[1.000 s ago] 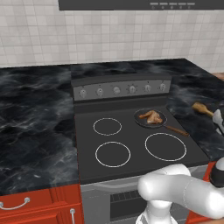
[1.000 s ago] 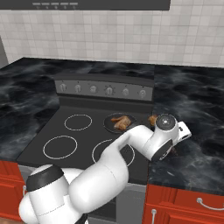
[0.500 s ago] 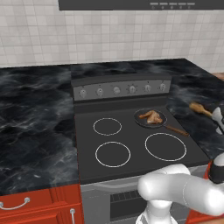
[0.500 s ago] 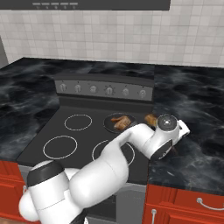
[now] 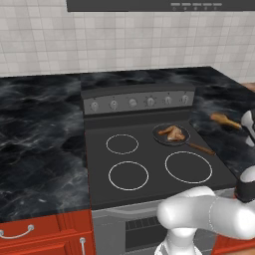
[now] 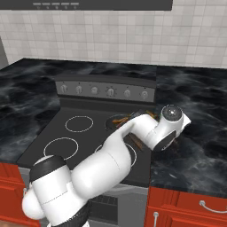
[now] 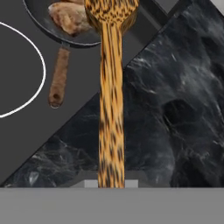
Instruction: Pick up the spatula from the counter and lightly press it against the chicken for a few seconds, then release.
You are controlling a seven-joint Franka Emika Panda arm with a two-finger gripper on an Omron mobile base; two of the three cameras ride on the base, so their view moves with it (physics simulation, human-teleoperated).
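**Spatula gripped, blade still short of the pan**

The end effector (image 7: 111,183) is closed on the wooden spatula (image 7: 111,87). In the hand view its handle runs from 6 o'clock straight up to 12 o'clock. The blade appears there to overlap the rim of the dark pan (image 7: 41,19) at 11 o'clock, but is still short of it. In the left base view the spatula lies at 3 o'clock from the pan, over the black worktop (image 5: 219,94).
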